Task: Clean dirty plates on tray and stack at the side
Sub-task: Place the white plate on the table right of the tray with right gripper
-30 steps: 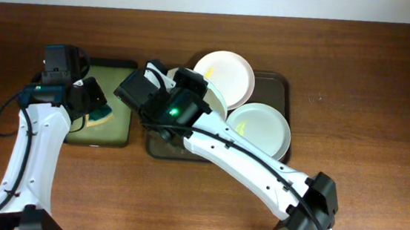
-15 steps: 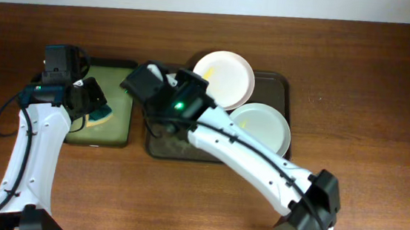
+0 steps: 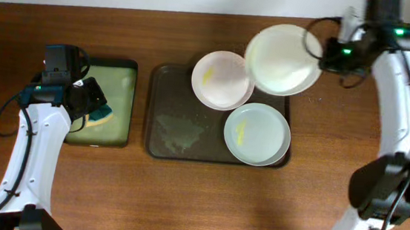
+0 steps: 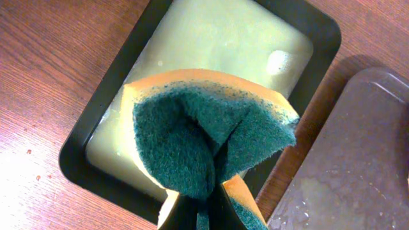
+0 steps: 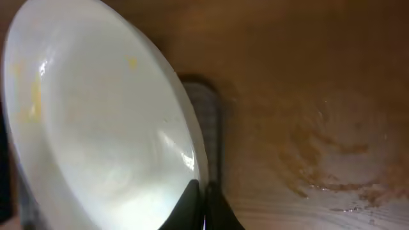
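Note:
The dark brown tray [image 3: 166,138] lies mid-table with a wet smear on its left half. Two white plates with yellow smears rest on it: one at the back [image 3: 221,79], one at the front right [image 3: 257,134]. My right gripper [image 3: 320,54] is shut on the rim of a third white plate [image 3: 280,58] and holds it raised over the tray's back right corner; the right wrist view shows this plate [image 5: 96,128] with faint yellow marks. My left gripper [image 4: 203,214] is shut on a folded green and orange sponge [image 4: 204,131] above the small black-rimmed tray [image 4: 96,137].
The small black-rimmed tray [image 3: 118,133] with yellowish soapy liquid stands left of the brown tray. Bare wooden table lies to the right of the brown tray, with a damp stain in the right wrist view [image 5: 319,153].
My right arm has swung from the tray's left side to the back right, carrying one already raised plate. The left arm and sponge have not moved.

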`<action>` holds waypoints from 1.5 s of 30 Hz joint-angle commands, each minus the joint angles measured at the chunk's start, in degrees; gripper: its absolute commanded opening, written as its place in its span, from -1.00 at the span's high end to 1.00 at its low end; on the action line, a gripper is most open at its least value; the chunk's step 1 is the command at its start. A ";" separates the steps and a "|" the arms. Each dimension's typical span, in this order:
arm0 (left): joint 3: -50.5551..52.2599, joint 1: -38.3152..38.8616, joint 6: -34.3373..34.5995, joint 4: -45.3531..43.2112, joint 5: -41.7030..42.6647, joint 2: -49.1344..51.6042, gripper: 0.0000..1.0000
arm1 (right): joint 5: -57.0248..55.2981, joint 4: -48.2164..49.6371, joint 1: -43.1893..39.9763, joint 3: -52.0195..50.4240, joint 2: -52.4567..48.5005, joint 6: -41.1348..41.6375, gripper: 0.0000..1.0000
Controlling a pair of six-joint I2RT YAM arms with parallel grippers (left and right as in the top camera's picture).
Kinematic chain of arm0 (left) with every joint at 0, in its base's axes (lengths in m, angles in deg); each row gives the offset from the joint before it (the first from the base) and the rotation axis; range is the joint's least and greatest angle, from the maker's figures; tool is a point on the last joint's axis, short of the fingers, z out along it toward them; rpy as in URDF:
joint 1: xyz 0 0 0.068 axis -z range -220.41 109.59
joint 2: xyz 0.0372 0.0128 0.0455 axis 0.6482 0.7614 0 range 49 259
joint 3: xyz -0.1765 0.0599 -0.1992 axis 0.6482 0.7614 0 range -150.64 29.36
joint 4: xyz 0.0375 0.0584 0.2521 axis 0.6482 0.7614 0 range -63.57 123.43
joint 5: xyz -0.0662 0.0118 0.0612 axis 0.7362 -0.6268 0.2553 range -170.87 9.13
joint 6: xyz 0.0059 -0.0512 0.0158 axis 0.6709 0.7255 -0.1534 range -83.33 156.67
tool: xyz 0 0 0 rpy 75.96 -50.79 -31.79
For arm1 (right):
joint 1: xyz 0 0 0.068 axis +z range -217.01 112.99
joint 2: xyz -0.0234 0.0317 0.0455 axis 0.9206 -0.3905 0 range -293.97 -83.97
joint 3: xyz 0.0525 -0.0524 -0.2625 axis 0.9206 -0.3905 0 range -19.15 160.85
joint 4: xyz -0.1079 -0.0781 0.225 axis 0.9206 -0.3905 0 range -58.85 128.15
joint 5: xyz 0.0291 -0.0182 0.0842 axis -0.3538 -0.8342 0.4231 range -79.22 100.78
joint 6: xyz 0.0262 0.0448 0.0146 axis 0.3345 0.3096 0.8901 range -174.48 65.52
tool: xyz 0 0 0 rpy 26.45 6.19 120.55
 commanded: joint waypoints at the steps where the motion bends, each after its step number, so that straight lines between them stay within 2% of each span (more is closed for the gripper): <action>1: -0.35 -0.24 0.52 -0.13 0.59 0.17 1.00 | 7.76 -0.52 -8.70 0.33 -7.69 -0.59 0.92; 6: -0.35 -0.24 0.52 -0.20 0.59 0.17 1.00 | 7.89 1.46 -17.00 0.35 -16.09 -0.61 0.92; 11: -0.35 -0.24 0.52 -0.35 0.57 0.17 1.00 | 3.30 4.46 -20.17 0.35 -18.47 -0.68 0.91; 12: -0.35 -0.24 0.52 -0.37 0.59 0.17 1.00 | 3.37 4.20 -20.00 0.35 -18.47 -0.83 0.50; 13: -0.35 -0.24 0.52 -0.37 0.59 0.17 1.00 | 3.45 3.91 -19.76 0.35 -18.47 -1.14 0.31; 14: -0.35 -0.24 0.55 -0.37 0.59 0.17 1.00 | 4.17 3.32 -18.97 0.35 -18.47 -2.29 -0.14; 15: -0.35 -0.24 0.52 -0.37 0.59 0.17 1.00 | 4.57 2.78 -17.75 0.35 -18.47 -3.21 -0.38; 16: -0.35 -0.24 0.52 -0.37 0.59 0.17 1.00 | 4.98 2.49 -16.28 0.35 -18.47 -4.11 -0.43; 24: -0.35 -0.22 0.52 -0.35 0.59 0.17 1.00 | 9.60 4.94 5.38 0.35 -18.47 -7.06 -0.42; 25: -0.35 -0.22 0.52 -0.35 0.59 0.17 1.00 | 8.48 5.90 7.72 0.35 -18.47 -7.04 -0.42; 28: -0.35 -0.22 0.52 -0.35 0.59 0.17 1.00 | -4.20 9.51 15.45 0.35 -19.23 -2.86 -0.43; 32: -0.35 -0.22 0.52 -0.35 0.59 0.17 1.00 | -6.10 12.00 19.56 0.35 -22.14 -0.35 -0.40; 35: -0.35 -0.17 0.55 -0.37 0.59 0.17 1.00 | -5.84 14.27 21.42 0.33 -23.76 1.18 -0.05; 37: -0.35 -0.17 0.55 -0.35 0.61 0.20 1.00 | -5.62 14.97 22.12 0.33 -24.11 1.18 0.28; 38: -0.35 -0.17 0.55 -0.35 0.66 0.20 1.00 | -5.44 15.10 22.49 0.33 -24.11 1.36 0.34; 44: -0.35 -0.17 0.55 -0.35 0.66 0.22 1.00 | -5.62 18.10 24.35 0.35 -24.11 2.32 0.35; 45: -0.35 -0.17 0.55 -0.35 0.66 0.22 1.00 | -5.57 18.03 24.35 0.35 -24.11 3.04 0.62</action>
